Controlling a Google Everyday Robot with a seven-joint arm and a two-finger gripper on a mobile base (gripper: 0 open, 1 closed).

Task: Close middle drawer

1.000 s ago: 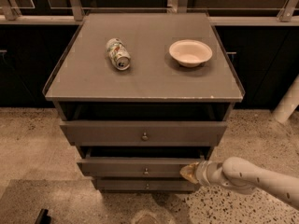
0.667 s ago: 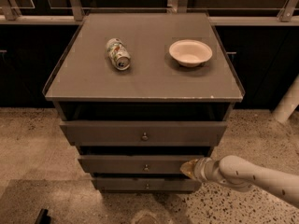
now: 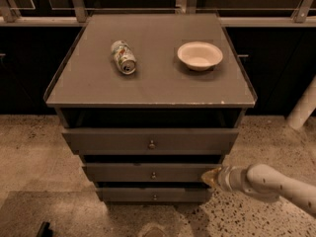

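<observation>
The grey cabinet (image 3: 148, 90) has three drawers. The middle drawer (image 3: 148, 172) has a low flat front and a small round knob (image 3: 153, 175); its front sits only a little further out than the lowest drawer (image 3: 153, 195) and behind the top drawer (image 3: 148, 141), which stands out furthest. My gripper (image 3: 211, 177) comes in from the right on a white arm (image 3: 276, 184). Its yellowish tip touches the right end of the middle drawer's front.
A dented can (image 3: 124, 57) lies on its side on the cabinet top, and a white bowl (image 3: 200, 55) sits to its right. A white post (image 3: 302, 107) stands at the right. The floor is speckled stone.
The middle drawer's front has moved back towards the cabinet, and my gripper has moved right, towards its right end. The view has also shifted slightly.
</observation>
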